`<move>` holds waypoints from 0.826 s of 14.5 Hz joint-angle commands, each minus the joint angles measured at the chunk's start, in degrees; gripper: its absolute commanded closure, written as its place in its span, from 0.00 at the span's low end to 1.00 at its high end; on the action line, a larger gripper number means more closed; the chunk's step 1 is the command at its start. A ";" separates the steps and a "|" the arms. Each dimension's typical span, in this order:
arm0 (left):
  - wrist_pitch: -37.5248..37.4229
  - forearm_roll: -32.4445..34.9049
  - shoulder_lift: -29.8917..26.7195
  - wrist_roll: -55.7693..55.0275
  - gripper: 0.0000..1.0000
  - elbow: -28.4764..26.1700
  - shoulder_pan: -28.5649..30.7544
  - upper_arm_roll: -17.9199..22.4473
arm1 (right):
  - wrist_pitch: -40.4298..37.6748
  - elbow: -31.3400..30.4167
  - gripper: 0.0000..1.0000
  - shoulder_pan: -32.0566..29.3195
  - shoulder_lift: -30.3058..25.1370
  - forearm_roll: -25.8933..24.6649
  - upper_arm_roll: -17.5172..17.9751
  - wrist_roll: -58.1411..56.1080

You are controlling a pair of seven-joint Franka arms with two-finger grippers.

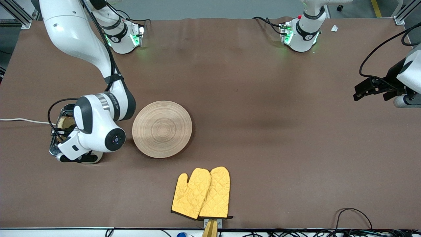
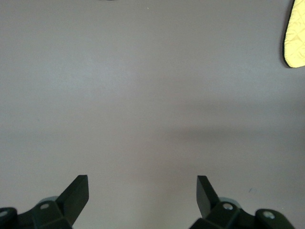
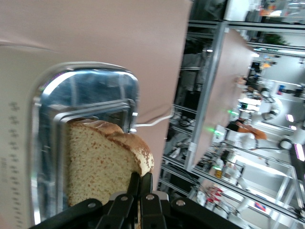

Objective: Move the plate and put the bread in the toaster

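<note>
The bread (image 3: 100,162) stands partly down in a slot of the toaster (image 3: 86,90), with its upper part sticking out. My right gripper (image 3: 141,177) is shut on the slice's crust edge, right over the toaster. In the front view the toaster (image 1: 52,148) sits at the right arm's end of the table. It is mostly covered by the right wrist, and the bread (image 1: 66,122) peeks out beside my right gripper (image 1: 61,134). The round wooden plate (image 1: 162,129) lies empty beside the toaster. My left gripper (image 1: 357,92) waits open above bare table at the left arm's end; its wrist view shows only tabletop between the spread fingers of the left gripper (image 2: 142,191).
A pair of yellow oven mitts (image 1: 202,192) lies nearer the front camera than the plate, and an edge of a mitt (image 2: 296,33) shows in the left wrist view. The toaster's white cord (image 1: 19,120) runs off toward the table edge. Cables (image 1: 352,214) lie at the front edge.
</note>
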 commanded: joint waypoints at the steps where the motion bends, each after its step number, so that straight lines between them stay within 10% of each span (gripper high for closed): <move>1: 0.58 -0.78 -0.29 -0.42 0.00 -0.23 0.07 0.00 | 0.87 1.18 0.82 -1.70 0.88 3.75 0.33 -0.23; 8: 0.58 -0.78 -0.29 -0.42 0.00 -0.23 0.16 0.00 | 0.26 4.70 0.03 -1.70 -4.81 13.39 0.86 -2.59; 12: 1.72 -0.87 -0.38 -0.59 0.00 -0.67 0.25 0.09 | -0.18 4.70 0.00 -1.88 -10.80 19.58 0.59 -7.23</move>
